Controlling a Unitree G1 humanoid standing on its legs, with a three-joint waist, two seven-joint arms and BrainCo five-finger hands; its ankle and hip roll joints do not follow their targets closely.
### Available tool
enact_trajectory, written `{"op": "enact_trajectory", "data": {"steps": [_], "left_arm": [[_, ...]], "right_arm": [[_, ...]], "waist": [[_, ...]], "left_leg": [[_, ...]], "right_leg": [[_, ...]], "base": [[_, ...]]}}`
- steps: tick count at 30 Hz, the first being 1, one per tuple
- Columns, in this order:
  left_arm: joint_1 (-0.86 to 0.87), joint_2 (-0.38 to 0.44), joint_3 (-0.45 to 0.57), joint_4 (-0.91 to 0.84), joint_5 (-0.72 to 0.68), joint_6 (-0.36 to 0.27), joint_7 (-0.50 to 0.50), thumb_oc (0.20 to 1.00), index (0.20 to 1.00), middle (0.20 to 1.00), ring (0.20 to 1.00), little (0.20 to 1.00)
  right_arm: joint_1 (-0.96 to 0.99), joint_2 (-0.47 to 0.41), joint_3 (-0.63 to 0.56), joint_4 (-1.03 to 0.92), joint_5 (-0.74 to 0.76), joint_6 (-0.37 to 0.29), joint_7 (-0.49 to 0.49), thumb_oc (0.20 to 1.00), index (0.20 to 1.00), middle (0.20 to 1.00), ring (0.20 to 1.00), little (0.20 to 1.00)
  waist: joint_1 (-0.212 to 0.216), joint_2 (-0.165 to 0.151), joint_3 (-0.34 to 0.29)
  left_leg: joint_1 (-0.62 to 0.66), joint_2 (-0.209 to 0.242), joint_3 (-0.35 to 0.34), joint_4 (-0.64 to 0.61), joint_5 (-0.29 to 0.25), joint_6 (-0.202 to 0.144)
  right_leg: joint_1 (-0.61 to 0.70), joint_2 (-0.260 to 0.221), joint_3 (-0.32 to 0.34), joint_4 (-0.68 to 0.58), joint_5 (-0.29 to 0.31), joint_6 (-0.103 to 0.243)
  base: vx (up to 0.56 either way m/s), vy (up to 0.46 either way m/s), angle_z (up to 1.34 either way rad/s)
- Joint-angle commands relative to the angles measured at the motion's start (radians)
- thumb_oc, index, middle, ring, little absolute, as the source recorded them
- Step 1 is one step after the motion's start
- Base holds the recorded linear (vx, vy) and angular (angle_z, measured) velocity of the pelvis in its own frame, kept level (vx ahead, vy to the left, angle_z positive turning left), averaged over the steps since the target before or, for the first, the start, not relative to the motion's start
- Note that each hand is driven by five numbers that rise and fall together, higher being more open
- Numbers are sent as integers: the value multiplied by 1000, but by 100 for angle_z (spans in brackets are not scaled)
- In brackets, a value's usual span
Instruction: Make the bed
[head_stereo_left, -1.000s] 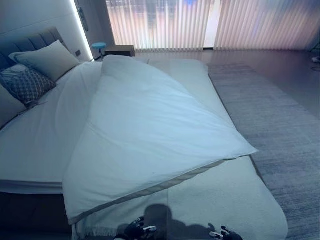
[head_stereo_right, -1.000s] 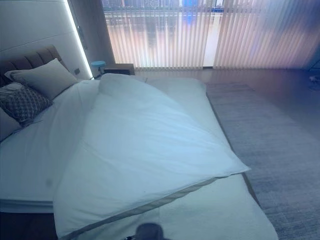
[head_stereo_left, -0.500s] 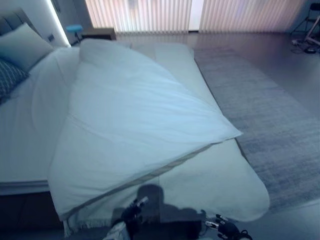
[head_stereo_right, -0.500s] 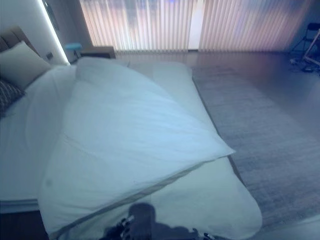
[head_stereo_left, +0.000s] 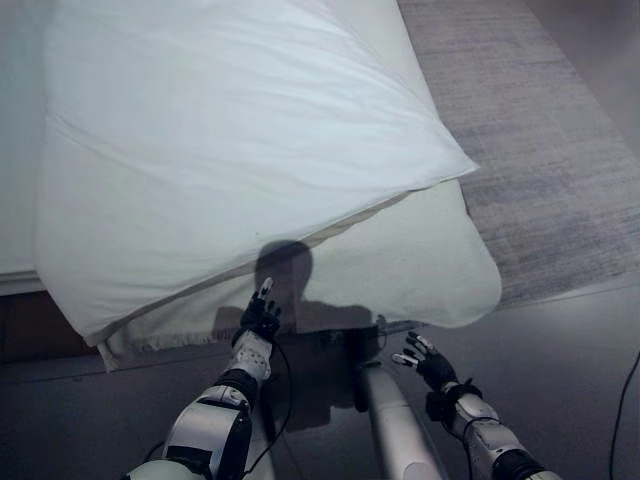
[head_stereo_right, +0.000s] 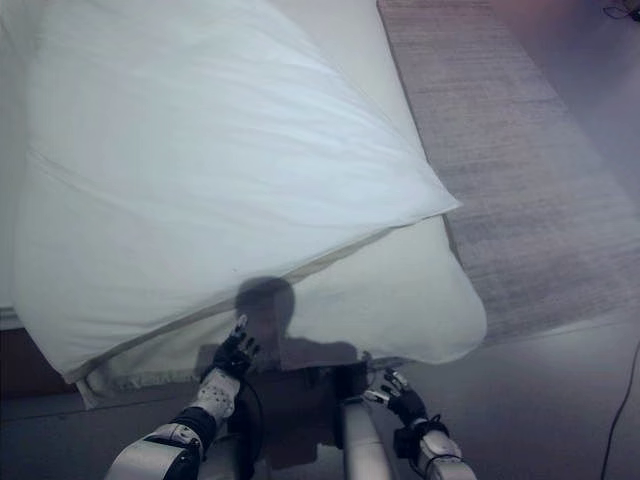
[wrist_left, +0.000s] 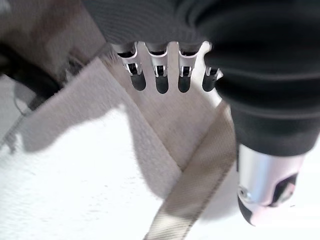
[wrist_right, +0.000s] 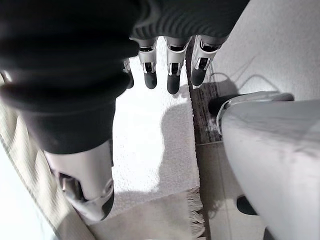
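Bed (head_stereo_left: 20, 120): seen from its long side, mattress partly bare at the left side.
Duvet (head_stereo_left: 230, 130): white, lying askew on the bed, one corner reaching the right edge, its banded hem running diagonally above the near long side.
Blanket (head_stereo_left: 410, 270): pale, fringed, under the duvet, hanging over the near long side of the bed.
Rug (head_stereo_left: 530, 150): grey, on the floor right of the bed.
Left robot hand (head_stereo_left: 262, 315): fingers straight and released, grasping nothing, raised just over the blanket's hanging edge (the wrist view shows the fringe and band close past the fingertips).
Right robot hand (head_stereo_left: 422, 358): above bed height, beside the bed's near edge, fingers loosely spread, empty.
Step in hand: likely the reach for the bedding's near side edge; nothing gripped yet.
Next move: probably close both hands on the duvet hem and pull it square to the near long side of the bed.
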Motion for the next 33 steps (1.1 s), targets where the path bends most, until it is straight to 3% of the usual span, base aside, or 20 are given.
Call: {"op": "enact_trajectory", "data": {"steps": [1, 14, 22, 30, 32, 33], "left_arm": [[-54, 9, 43, -45, -96, -61, -4, 1000, 1000, 1000, 1000, 1000], [-188, 78, 110, -47, -175, -106, 38, 1000, 1000, 1000, 1000, 1000], [-296, 169, 144, -34, -203, -137, 58, 1000, 1000, 1000, 1000, 1000], [-293, 171, 160, -63, -220, -169, 49, 1000, 1000, 1000, 1000, 1000], [-288, 169, 159, -73, -219, -178, 46, 536, 536, 536, 536, 536], [-288, 162, 161, -82, -226, -188, 47, 200, 200, 200, 200, 200]], "right_arm": [[-1, -10, 29, -87, 41, -68, -36, 1000, 1000, 1000, 1000, 1000], [0, -49, 44, -160, 12, -72, -34, 1000, 1000, 1000, 1000, 1000], [16, -57, 45, -156, -10, -62, -45, 1000, 1000, 1000, 1000, 1000], [35, -45, 39, -137, -25, -58, -50, 1000, 1000, 1000, 1000, 1000], [36, -42, 42, -135, -27, -59, -51, 1000, 1000, 1000, 1000, 1000], [37, -40, 44, -133, -25, -60, -53, 1000, 1000, 1000, 1000, 1000]], "waist": [[-17, 2, -17], [-36, 3, -46], [-43, -6, -43], [-39, -2, -70], [-37, 0, -75], [-36, -1, -78]], "left_leg": [[-91, -26, 19, 7, 27, 40], [-187, -7, 31, 28, 30, 33], [-200, 2, 38, 44, 29, 29], [-211, 18, 40, 46, 31, 15], [-213, 21, 40, 43, 34, 11], [-213, 21, 41, 42, 35, 8]], "right_leg": [[-53, 19, -32, 22, 34, -6], [-152, 22, -18, 17, 65, 9], [-162, 19, -16, 14, 70, 19], [-179, 21, -23, 12, 70, 17], [-183, 22, -22, 11, 71, 17], [-183, 22, -23, 10, 71, 17]], "base": [[-69, -7, 2], [-19, 23, -5], [9, 13, -3], [-2, -3, -2], [-8, -3, -3], [0, 0, 0]]}}
